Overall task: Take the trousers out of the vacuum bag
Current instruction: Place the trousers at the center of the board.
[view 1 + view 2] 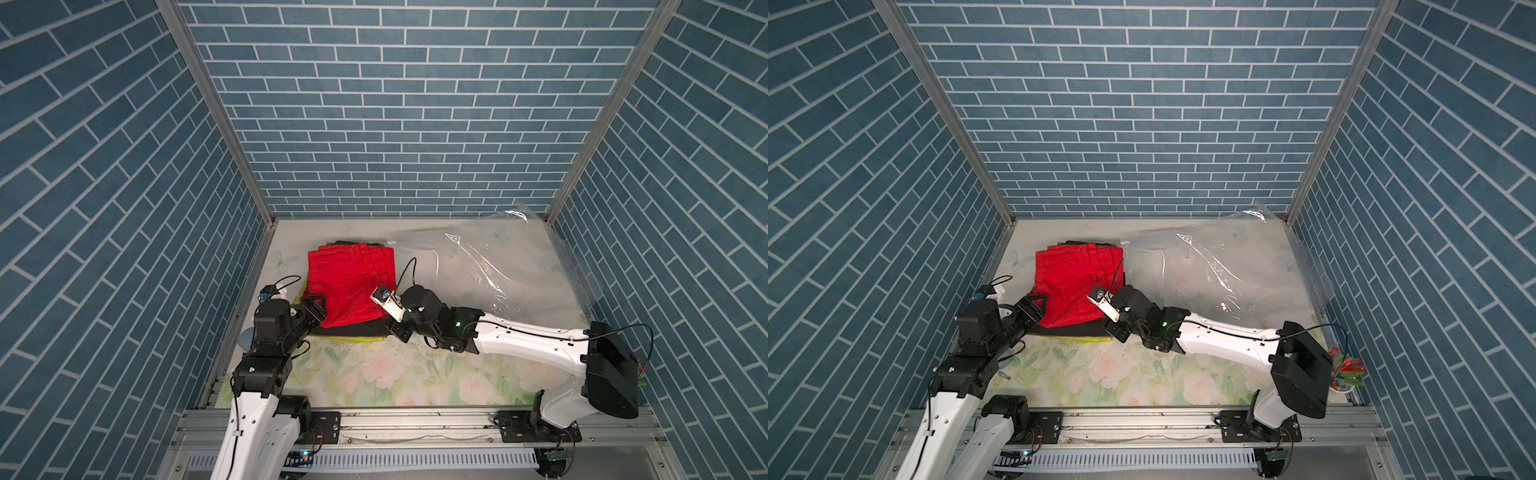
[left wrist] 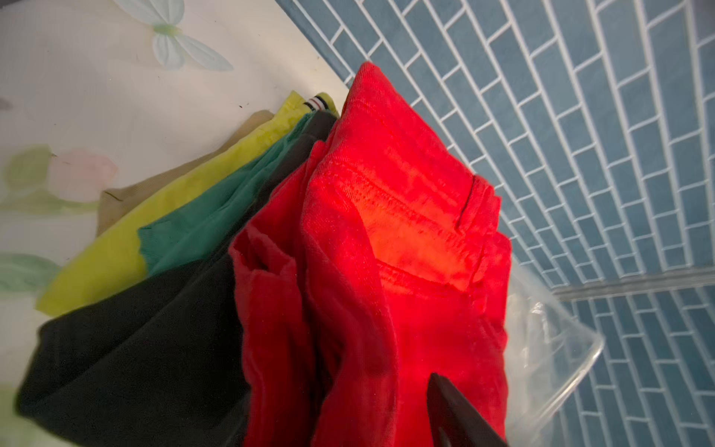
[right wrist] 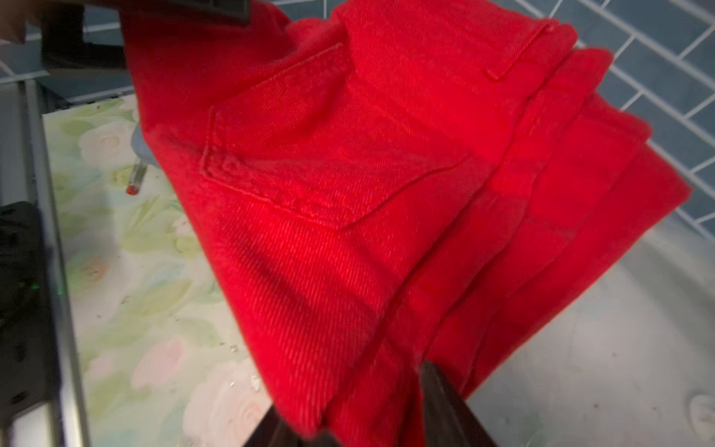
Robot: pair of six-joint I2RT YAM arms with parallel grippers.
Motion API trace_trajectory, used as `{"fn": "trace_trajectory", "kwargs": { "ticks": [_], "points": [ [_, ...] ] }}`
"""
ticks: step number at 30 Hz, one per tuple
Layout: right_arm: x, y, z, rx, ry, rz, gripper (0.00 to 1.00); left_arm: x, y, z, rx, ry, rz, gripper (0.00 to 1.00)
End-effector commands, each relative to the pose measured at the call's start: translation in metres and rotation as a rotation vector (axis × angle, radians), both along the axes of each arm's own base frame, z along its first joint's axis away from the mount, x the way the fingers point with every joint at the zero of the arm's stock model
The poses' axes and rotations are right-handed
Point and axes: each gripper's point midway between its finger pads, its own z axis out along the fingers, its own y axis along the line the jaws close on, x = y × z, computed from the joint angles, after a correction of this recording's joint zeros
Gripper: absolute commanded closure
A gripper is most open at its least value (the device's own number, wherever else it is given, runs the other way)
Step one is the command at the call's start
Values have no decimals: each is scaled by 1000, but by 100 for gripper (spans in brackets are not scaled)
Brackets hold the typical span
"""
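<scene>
**Trousers stacked outside the bag**

The trousers (image 1: 349,286) sat piled on the worktop (image 1: 374,374), red pair on top, right between both sets of jaws. Right jaws stood apart around the red edge. Left jaws, apart too. The vacuum bag (image 1: 498,266) lay beyond the right jaws.

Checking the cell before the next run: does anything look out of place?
The clear plastic vacuum bag lies spread over the back right of the table, its edge riding up the wall. A small red-tipped stick lies loose on the floral table.
</scene>
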Motion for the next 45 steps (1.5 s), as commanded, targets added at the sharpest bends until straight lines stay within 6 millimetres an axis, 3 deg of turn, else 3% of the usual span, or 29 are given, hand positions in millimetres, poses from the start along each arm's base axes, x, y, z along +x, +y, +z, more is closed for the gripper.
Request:
{"fn": "trace_trajectory", "kwargs": {
  "ticks": [1, 3, 5, 8, 13, 17, 21, 25, 28, 32, 35, 37, 43, 45],
  "points": [
    [-21, -10, 18, 81, 99, 29, 38, -2, 4, 26, 59, -41, -14, 14],
    [-29, -14, 32, 122, 120, 52, 28, -1, -3, 45, 89, -88, -79, 11],
    [-36, -14, 47, 153, 143, 87, 21, -2, -24, 63, 98, -168, -219, 9],
    [-31, -12, 64, 195, 139, 100, 16, -14, -55, 85, 76, -275, -425, 3],
    [11, -4, 82, 243, 85, 40, 15, -36, -68, 110, 106, -346, -536, 1],
    [43, 13, 81, 245, 26, -7, 13, -57, -86, 133, 71, -439, -659, 1],
    [68, 38, 76, 242, 3, -43, 12, -61, -91, 140, 20, -453, -674, 0],
    [94, 58, 51, 205, -19, -103, 13, -56, -91, 139, -55, -409, -650, 0],
    [105, 66, 9, 107, -2, -129, 13, -50, -87, 136, -105, -357, -590, 0],
    [113, 59, -41, -9, 9, -175, 13, -44, -86, 131, -189, -291, -551, 0],
    [115, 50, -53, -101, -37, -214, 14, -40, -85, 128, -209, -269, -533, 0],
    [111, 50, -38, -75, -45, -202, 14, -38, -85, 127, -207, -269, -526, 0],
    [87, 66, 40, 169, 9, -55, 13, -36, -84, 126, -201, -268, -523, 0],
    [86, 71, 56, 218, 4, -45, 13, -36, -84, 127, -197, -269, -522, 0]
  ]
}}
